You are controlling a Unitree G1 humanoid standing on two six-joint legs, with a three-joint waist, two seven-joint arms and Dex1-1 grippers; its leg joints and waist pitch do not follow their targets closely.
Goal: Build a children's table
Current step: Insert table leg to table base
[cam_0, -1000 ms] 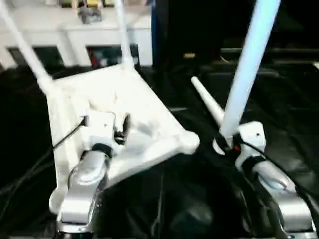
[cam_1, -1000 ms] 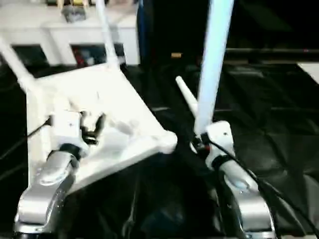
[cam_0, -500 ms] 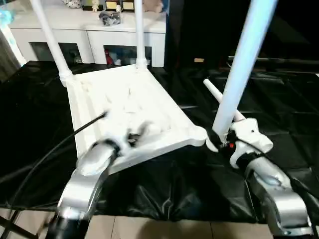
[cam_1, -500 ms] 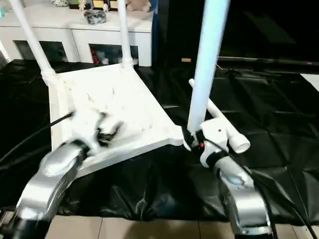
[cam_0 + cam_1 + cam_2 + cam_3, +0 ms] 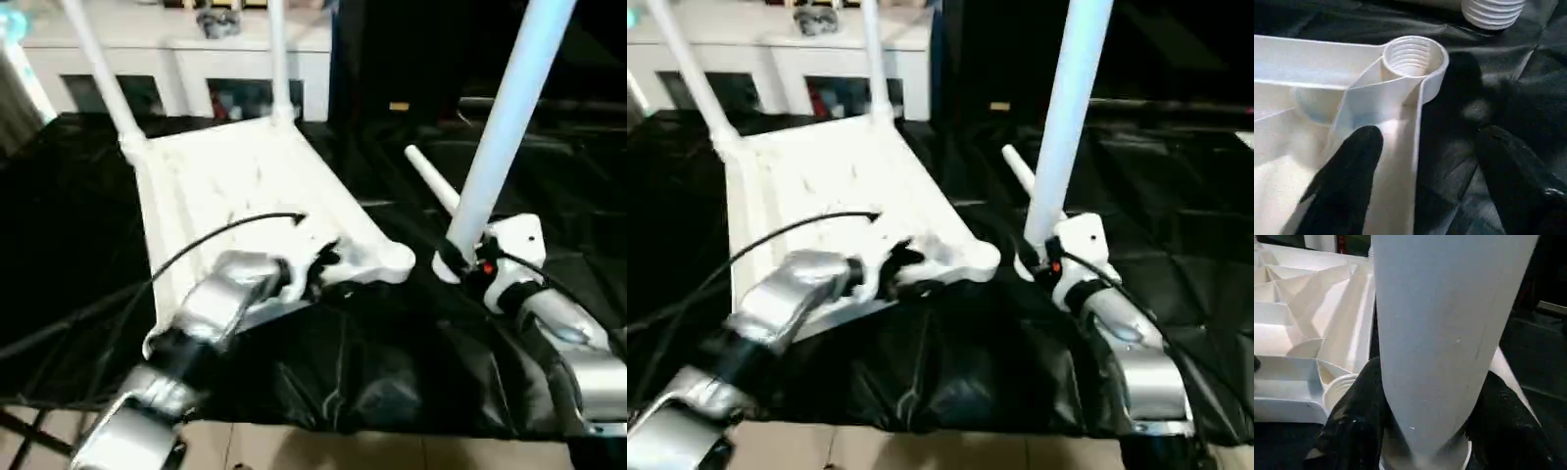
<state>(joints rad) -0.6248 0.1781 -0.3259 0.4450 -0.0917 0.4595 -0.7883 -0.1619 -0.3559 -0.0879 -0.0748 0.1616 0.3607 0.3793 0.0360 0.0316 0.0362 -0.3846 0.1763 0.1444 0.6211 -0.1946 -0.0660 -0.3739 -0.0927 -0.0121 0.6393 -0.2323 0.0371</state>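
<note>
Left eye view: tabletop [image 5: 245, 186] upside down on counter [image 5: 78, 255], two legs seated upper left. My right pincer [image 5: 458, 264] clamped on third leg [image 5: 509, 108] beside empty socket [image 5: 1413, 56]. Left pincer [image 5: 1422, 171] apart, straddling tabletop edge. Fourth leg [image 5: 431, 181] lies behind.

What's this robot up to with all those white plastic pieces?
It is assembling a children's table. The white plastic tabletop lies upside down on the black-covered work table, with two white tubular legs already standing in its far corners. The right pincer holds a third leg upright beside the empty near corner socket, while the open left pincer straddles the tabletop's edge there.
</note>
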